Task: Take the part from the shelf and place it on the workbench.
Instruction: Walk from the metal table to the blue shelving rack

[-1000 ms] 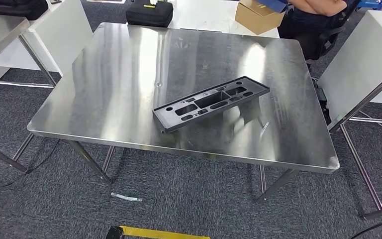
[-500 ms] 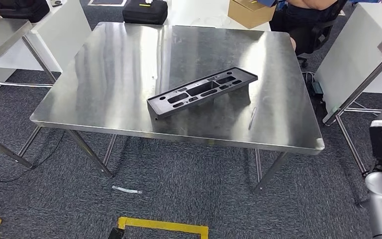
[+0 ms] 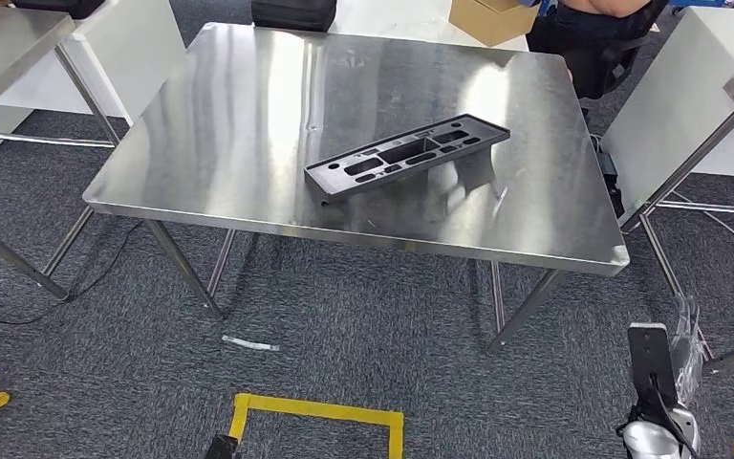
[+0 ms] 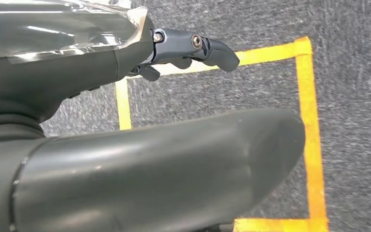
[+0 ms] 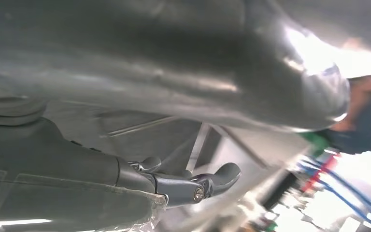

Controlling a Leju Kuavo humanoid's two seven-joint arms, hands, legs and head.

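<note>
1. Lying flat on the workbench [image 3: 201,124], the part [image 3: 407,154] sits right of centre, nearer the front edge than the back, its long axis slanting from the front-centre up toward the back right corner.
2. Nothing touches the part; both hands hang well apart from it, below the level of the surface and on the near side of the front edge.
3. By the head view, the right arm's wrist [image 3: 658,402] shows low by the front right corner, so the right hand looks the nearer of the 2 to the part, though still well short of it.
4. Right hand [image 5: 174,179]: its fingers [image 5: 222,176] are stretched out apart from the thumb [image 5: 251,72], with nothing between them.
5. Left hand [image 4: 140,159]: the same loose spread, fingers [image 4: 207,48] clear of the thumb [image 4: 188,164], holding nothing, over grey carpet and a yellow tape square [image 4: 311,125].
6. Judging from this, the placing appears done; no reach toward the part seems called for.
7. Beyond the back edge stand a black case [image 3: 292,13] and a cardboard box [image 3: 492,17], with a seated person [image 3: 593,38] near the back right corner.
</note>
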